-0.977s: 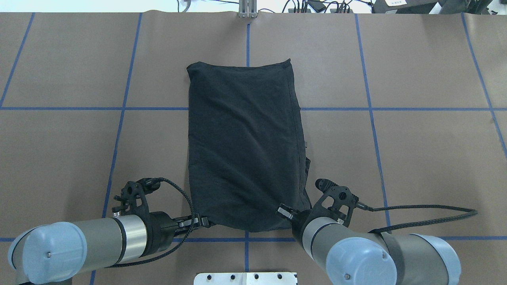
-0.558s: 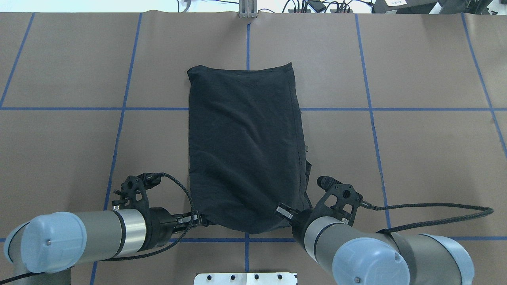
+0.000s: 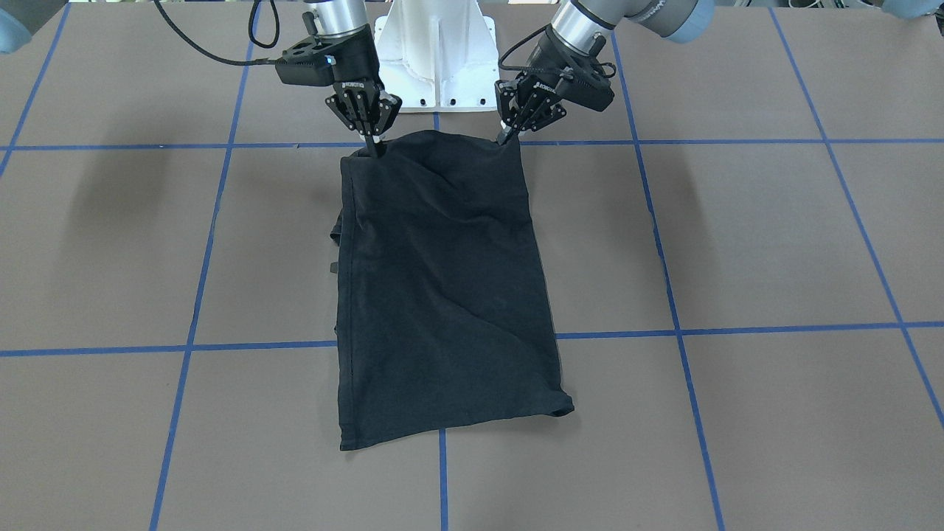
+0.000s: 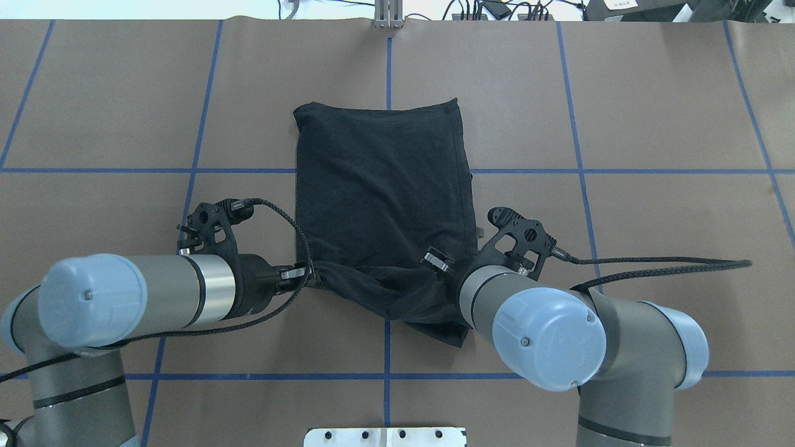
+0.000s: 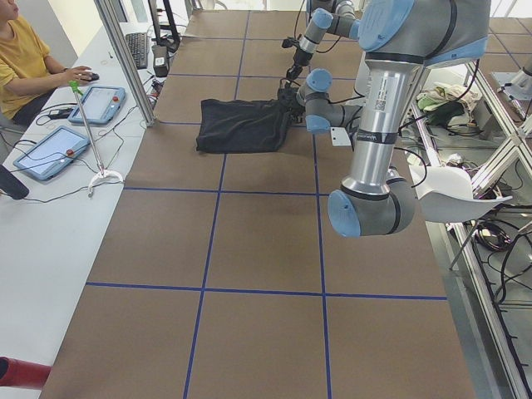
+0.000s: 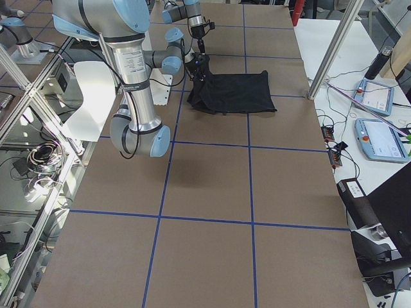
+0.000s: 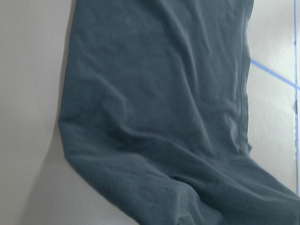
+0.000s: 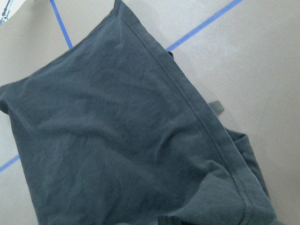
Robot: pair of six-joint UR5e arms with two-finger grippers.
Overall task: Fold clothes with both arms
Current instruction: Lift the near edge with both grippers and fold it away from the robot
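Your black T-shirt [image 4: 382,186] lies in the middle of the overhead frame, a long folded rectangle on the brown table cover [image 4: 652,248], plain side up; no print shows in any view. Its far edge rests flat near the top centre. The edge nearest the robot is bunched into loose folds, with one lobe drooping toward the bottom centre.

The overhead view hides the fingertips behind the wrists, so look to the front-facing view. There the left gripper [image 3: 509,137], upper centre-right, is pinched closed on one corner of that edge. The right gripper [image 3: 373,146], upper centre-left, is clamped on the other corner. The cloth hangs raised between them, just below the white base pedestal [image 3: 435,66].

Both wrist cameras show only fabric and table, no fingers. The right one gives you the stitched seam running diagonally with an under-layer peeking past it at the lower right. The left one shows smooth cloth and a blue tape line [image 7: 274,75] at the right side.

Only the exterior left view shows a person [image 5: 21,58] in a yellow top, upper left, seated at a white bench beside the table
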